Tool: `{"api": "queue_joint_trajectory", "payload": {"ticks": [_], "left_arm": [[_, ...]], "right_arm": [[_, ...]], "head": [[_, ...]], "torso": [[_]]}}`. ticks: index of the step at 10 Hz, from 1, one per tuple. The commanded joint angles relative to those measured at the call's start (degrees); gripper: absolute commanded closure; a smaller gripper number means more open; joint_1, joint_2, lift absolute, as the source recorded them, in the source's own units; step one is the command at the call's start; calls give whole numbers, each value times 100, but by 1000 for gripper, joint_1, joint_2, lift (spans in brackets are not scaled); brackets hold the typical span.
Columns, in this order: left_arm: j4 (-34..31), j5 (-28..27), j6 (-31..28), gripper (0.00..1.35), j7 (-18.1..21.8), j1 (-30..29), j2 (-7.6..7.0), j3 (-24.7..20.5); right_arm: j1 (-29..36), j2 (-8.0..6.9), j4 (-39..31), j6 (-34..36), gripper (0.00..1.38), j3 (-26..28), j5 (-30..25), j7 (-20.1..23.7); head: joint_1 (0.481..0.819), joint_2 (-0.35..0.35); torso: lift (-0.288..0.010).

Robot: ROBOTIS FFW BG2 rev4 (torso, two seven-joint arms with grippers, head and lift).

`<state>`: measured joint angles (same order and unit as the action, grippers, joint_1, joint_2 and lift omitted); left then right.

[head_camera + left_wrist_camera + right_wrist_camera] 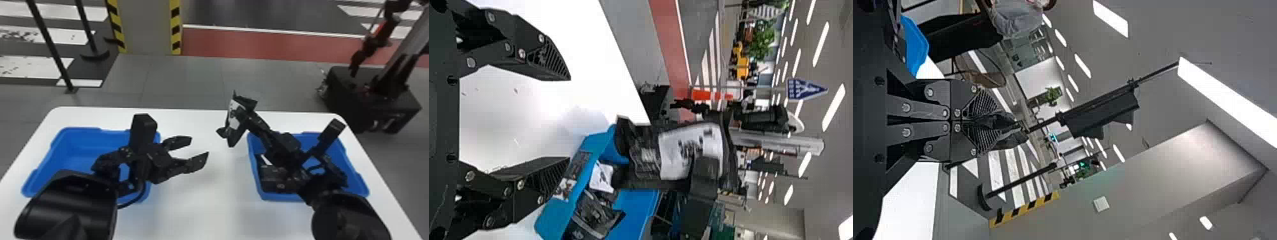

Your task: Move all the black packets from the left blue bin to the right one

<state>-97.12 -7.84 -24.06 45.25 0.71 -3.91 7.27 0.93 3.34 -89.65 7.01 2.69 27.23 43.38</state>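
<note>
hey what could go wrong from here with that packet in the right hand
The packet is pinched by the tips of the right hand, so it might slip. It appears to be beside the right bin, so a drop would likely miss. The open left hand is nearby and could bump it.

table (198,204): smooth, glossy | left blue bin (76,140): plastic | right blue bin (281,197): plastic | left hand (199,146): ridged pads (549,59)

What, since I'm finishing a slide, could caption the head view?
A black packet held up in the right hand, the left hand open, the left bin and right bin on the table.
</note>
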Motion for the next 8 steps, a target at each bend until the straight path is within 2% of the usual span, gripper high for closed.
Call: {"api": "queue_joint_trajectory", "payload": {"ticks": [1,3,5,6,8], "left_arm": [[-82,213,311,190,46,-352,13,-525],[-870,292,297,193,72,-1055,66,-1237],[-1531,406,269,194,98,-1702,127,-1843],[-1728,476,340,193,98,-1899,154,-2089],[-1882,687,747,194,98,-2180,250,-2520]], "right_arm": [[244,211,-141,-96,1277,302,-7,-172],[553,440,-169,-209,1277,820,-77,-480],[764,537,-84,-209,1277,1400,-314,-682],[905,572,-56,-209,1165,1594,-464,-849],[1383,624,-267,-223,237,1638,-534,-1218]], "head": [[695,-78],[695,-90],[695,-107],[695,-123],[695,-144]], "torso": [[-110],[-110],[-110],[-110],[-110]]}}
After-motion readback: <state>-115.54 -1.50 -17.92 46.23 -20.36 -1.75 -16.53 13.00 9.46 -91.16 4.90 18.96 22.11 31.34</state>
